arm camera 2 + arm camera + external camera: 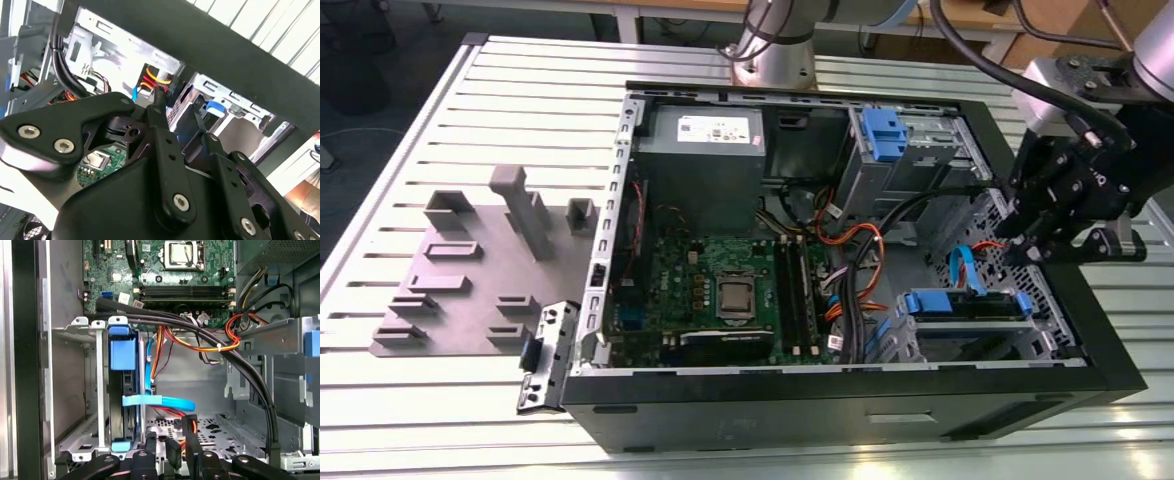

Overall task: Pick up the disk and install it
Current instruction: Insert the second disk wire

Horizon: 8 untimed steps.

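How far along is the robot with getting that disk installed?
Nothing is in hand: the gripper is open and empty, at the rim of the open computer case, close to the disk. The disk, in its blue frame, sits in a metal drive cage. Whether it is already installed or still waiting to be picked up, these views cannot settle.

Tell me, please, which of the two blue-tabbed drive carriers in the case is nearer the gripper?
The lower blue-tabbed carrier, in the drive cage at the case's front corner, just below the gripper. The other blue carrier stands upright farther back, beside the power supply.
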Tool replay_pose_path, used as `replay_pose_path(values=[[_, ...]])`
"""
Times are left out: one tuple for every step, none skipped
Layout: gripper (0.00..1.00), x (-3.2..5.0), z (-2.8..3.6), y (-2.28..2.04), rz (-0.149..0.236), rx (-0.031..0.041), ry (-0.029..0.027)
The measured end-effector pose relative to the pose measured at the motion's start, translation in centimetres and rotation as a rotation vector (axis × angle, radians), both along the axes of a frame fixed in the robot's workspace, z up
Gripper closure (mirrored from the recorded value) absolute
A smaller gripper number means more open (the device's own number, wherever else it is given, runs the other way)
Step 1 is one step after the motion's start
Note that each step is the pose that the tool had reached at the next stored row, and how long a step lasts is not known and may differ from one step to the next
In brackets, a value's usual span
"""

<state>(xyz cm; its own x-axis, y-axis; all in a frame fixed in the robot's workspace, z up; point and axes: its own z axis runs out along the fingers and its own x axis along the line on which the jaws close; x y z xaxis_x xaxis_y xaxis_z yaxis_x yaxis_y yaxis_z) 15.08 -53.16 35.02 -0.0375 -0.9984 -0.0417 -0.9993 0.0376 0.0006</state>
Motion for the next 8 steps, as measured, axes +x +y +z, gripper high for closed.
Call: replay_pose_path(values=[[0.63,0.17,-0.03,0.00,0.000,-0.0016,0.0009],[0.63,0.32,-0.07,0.00,0.000,-0.0035,0.0016],[0.63,0.47,-0.12,0.00,0.000,-0.0055,0.0023],[0.63,0.61,-0.20,0.00,0.000,-0.0070,0.0027],[0.63,0.72,-0.30,0.00,0.000,-0.0079,0.0029],[0.63,0.78,-0.43,0.00,0.000,-0.0087,0.0030],[0.63,0.82,-0.54,0.00,0.000,-0.0099,0.0030],[0.63,0.82,-0.56,0.00,0.000,-0.0115,0.0029]])
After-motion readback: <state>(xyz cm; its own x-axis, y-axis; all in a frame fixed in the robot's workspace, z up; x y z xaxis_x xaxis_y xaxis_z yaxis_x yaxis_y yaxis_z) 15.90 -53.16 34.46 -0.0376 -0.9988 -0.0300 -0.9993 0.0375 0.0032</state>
